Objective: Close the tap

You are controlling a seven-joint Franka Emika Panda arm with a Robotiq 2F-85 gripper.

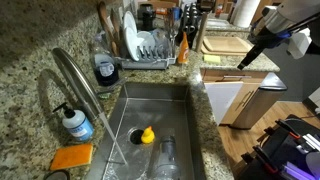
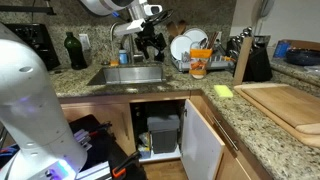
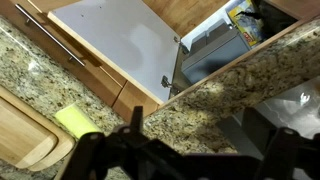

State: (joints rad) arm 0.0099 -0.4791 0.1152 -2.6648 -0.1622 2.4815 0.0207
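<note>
Exterior view shows tap at the sink's left rim, spout arched over the basin, soap btl just beside its base. A thin stream seems to fall from the spout to the basin floor, so I judge the water's on & the tap isn't closed yet. I can't make out the handle from these angles. Duck & a glass lie in the basin, clear of the stream.

Gripper hangs well apart from the tap, across the sink & over the counter near the board. In an exterior view the gripper sits above the sink area, touching nothing. Wrist view: fingers are dark & blurred but look spread wide w/ nothing between them. Below them I see counter edge, open cabinet door, a sponge, a cutting board, a grey bin & part of the sink, no tap.

Progress as I read it: approx. zero. Left to do: cross the sink, find the handle, push it shut, check the stream stops.
</note>
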